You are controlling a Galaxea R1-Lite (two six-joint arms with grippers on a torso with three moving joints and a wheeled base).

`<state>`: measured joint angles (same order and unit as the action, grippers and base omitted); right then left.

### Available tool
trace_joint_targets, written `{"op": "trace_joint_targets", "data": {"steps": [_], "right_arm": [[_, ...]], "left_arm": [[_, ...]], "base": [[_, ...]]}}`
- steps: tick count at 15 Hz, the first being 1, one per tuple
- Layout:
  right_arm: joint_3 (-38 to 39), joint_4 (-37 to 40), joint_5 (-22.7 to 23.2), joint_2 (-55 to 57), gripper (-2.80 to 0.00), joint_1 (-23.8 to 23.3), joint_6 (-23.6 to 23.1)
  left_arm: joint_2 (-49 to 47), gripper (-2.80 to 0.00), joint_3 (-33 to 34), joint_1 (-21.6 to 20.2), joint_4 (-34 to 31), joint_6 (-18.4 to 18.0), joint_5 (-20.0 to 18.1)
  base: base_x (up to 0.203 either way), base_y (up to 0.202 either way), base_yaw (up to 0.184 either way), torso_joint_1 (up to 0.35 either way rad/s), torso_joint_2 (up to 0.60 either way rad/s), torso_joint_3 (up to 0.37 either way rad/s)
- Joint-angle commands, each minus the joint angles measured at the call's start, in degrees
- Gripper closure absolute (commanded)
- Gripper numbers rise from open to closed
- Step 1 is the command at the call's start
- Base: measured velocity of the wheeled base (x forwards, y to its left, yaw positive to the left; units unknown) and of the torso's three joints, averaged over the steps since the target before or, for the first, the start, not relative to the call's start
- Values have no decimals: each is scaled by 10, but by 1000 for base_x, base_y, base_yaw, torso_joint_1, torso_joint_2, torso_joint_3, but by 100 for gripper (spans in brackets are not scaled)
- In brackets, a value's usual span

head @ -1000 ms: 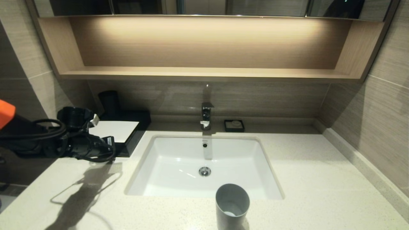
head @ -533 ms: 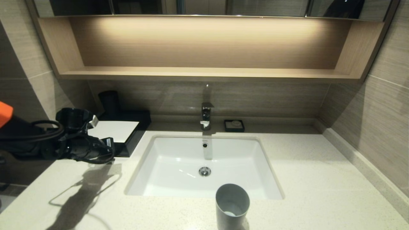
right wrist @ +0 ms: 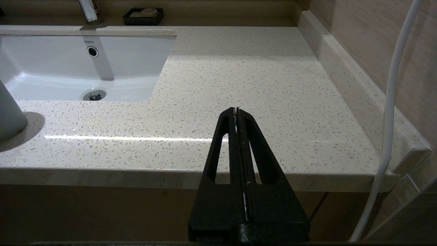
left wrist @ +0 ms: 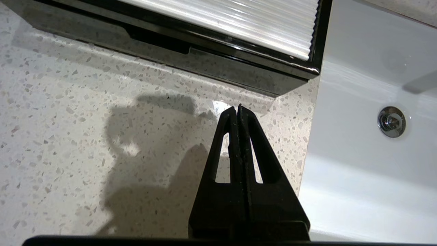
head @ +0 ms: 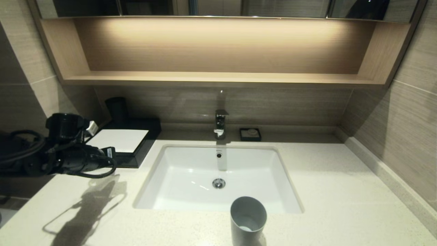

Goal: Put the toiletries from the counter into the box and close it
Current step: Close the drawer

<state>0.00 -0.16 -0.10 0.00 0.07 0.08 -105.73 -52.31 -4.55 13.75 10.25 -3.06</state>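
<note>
The black box [head: 145, 145] with its white top panel stands at the back left of the counter [head: 341, 191], its front drawer pushed in flush. In the left wrist view the box front [left wrist: 205, 65] lies just beyond my left gripper [left wrist: 238, 108], which is shut, empty and a little above the speckled stone. In the head view the left gripper [head: 108, 158] hangs by the box's near corner. No stick or sachets show anywhere on the counter. My right gripper [right wrist: 236, 109] is shut and empty, parked off the counter's front edge at the right, outside the head view.
A white sunken basin [head: 177, 191] fills the counter's middle, with a faucet [head: 221, 123] behind it. A grey tumbler [head: 248, 218] stands at the basin's front edge. A small black soap dish [head: 250, 134] and a dark cup [head: 116, 108] sit by the back wall.
My left arm has drawn back to the left, away from the box's front, with its gripper shut. The box and the tumbler have not moved.
</note>
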Motion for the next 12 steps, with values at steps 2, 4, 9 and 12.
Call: {"op": "trace_joint_targets", "data": {"steps": [2,4,9,12], "right_arm": [[1,0,0,0,0,0,0],[1,0,0,-1,0,0,0],[1,0,0,0,0,0,0],[1,0,0,-1,0,0,0]], "left_arm": [[71,0,35,5,-3,-1,-12],[93,0,30,21,-19,-1,-44],[102,0,18,105,-15,6,-80],[94,0,-25,144,-27,19,-78]], "base": [[0,0,0,0,0,0],[0,0,0,0,0,0],[0,0,0,0,0,0],[0,0,0,0,0,0]]}}
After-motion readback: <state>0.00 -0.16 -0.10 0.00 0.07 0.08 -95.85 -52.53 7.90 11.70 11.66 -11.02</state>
